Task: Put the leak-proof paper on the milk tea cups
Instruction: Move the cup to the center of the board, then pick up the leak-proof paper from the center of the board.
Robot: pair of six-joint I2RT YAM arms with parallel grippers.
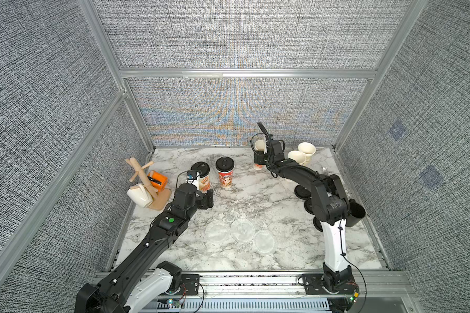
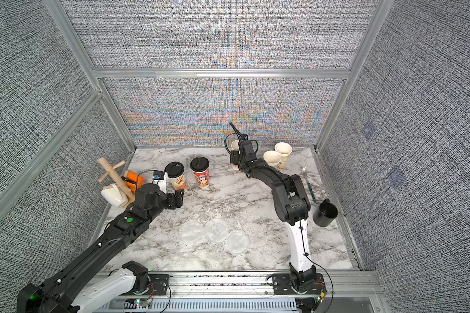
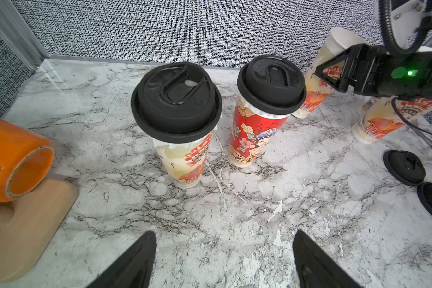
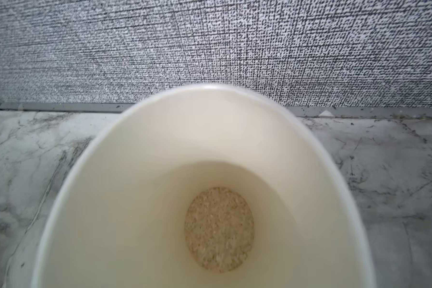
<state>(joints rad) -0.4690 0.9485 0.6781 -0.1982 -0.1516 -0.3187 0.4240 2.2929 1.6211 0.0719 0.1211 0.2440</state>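
Three leak-proof paper discs [image 1: 216,230] [image 1: 243,229] [image 1: 264,240] lie flat on the marble near the front. Two milk tea cups [image 3: 185,154] [image 3: 252,134] wear black lids, and a white edge shows under each lid. Just in front of them, well above the table, my left gripper [image 3: 225,239] is open and holds nothing. My right gripper [image 1: 259,159] is at a third cup [image 4: 210,139] by the back wall. That cup's open mouth fills the right wrist view and hides the fingers. Two more open cups [image 1: 296,158] [image 1: 307,150] stand at the back right.
Loose black lids [image 1: 303,191] [image 1: 308,206] lie under the right arm. A black mug [image 1: 354,214] and a fork [image 2: 308,184] sit by the right edge. At the left stands a wooden mug tree [image 1: 141,173] with a white mug [image 1: 139,196] and an orange mug [image 1: 156,178].
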